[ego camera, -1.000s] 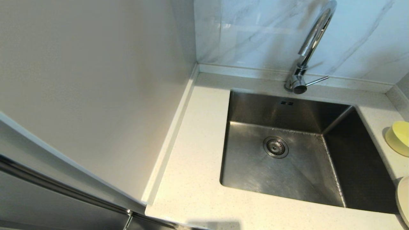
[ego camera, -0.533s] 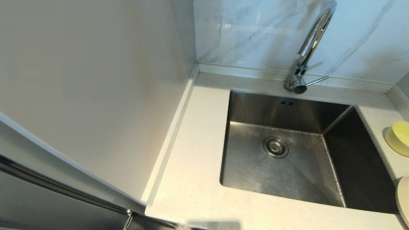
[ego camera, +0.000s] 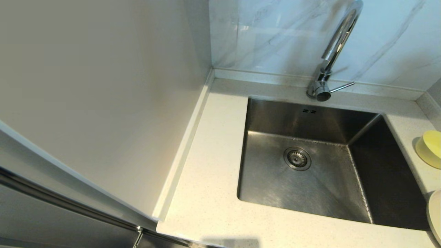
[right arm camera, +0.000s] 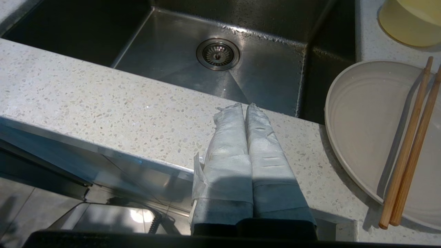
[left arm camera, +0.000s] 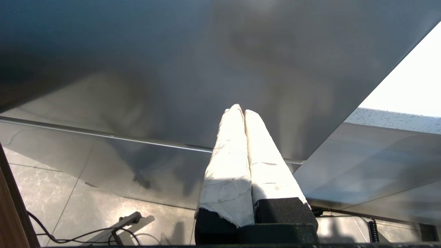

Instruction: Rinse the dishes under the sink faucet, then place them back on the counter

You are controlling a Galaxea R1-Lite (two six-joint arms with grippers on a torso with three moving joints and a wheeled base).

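Counter (right arm camera: 103, 103) by sink (ego camera: 310, 179): bowl (right arm camera: 410, 20), plate (right arm camera: 365, 127) with 2 chopsticks (right arm camera: 410, 144) staged right, unrinsed. Right gripper (right arm camera: 244, 106) closed, empty, at the front edge; left gripper (left arm camera: 240, 109) closed, parked low.

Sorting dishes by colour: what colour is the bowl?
Pale yellow bowl, clearest in the right wrist view.

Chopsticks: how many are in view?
2. Both chopsticks lie side by side across the plate on the counter, right of the sink. Nothing appears to hide more.
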